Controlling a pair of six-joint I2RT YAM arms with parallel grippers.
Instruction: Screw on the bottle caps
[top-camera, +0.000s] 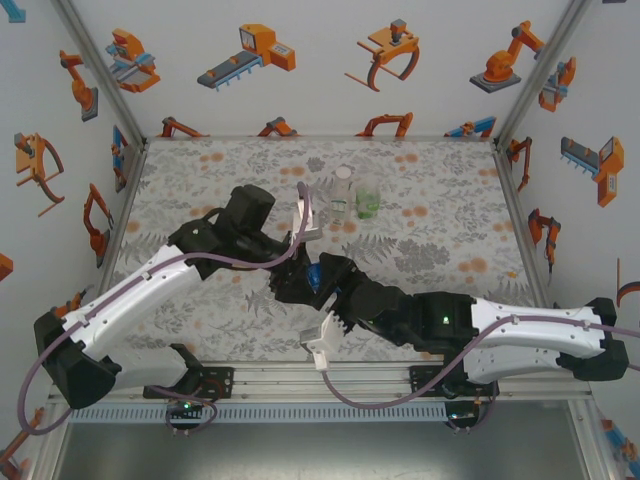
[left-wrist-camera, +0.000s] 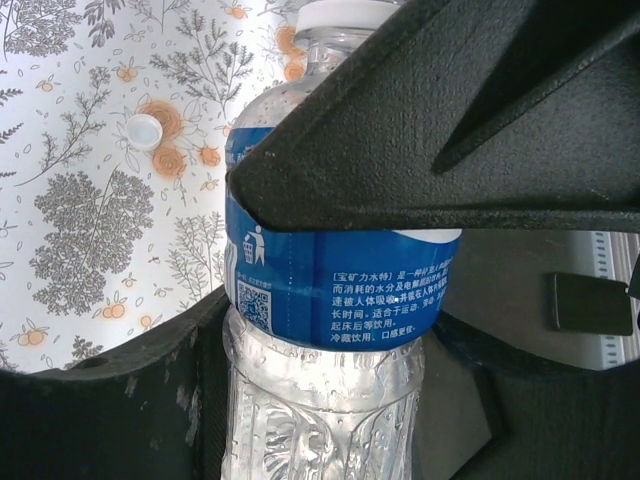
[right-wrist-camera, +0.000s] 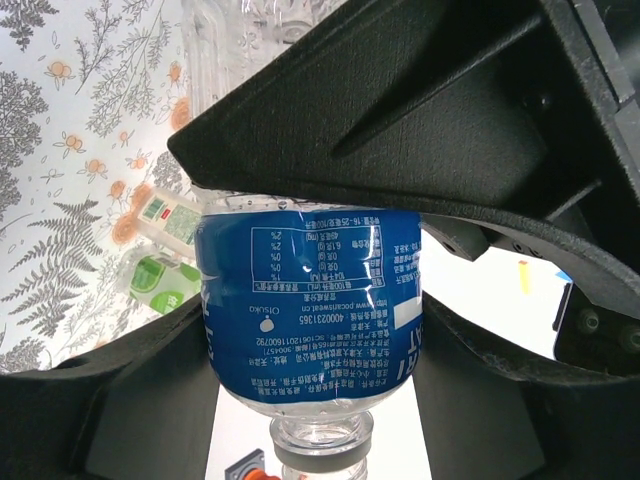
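Item: 1 blue-label bottle (left-wrist-camera: 340, 300), over the counter (top-camera: 450, 230), no cap on its neck. Left end effector (left-wrist-camera: 300, 260) clamped across the label; right end effector (right-wrist-camera: 300, 290) clamped on the same bottle. Risk: 2 opposing grips may buckle the thin wall.

Overhead view looks down; both wrist views, very close, share the blue-labelled bottle (left-wrist-camera: 340, 290).

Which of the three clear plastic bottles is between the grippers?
The blue-labelled clear plastic bottle; the white-and-green-labelled bottle and the green-tinted bottle stand free farther back.
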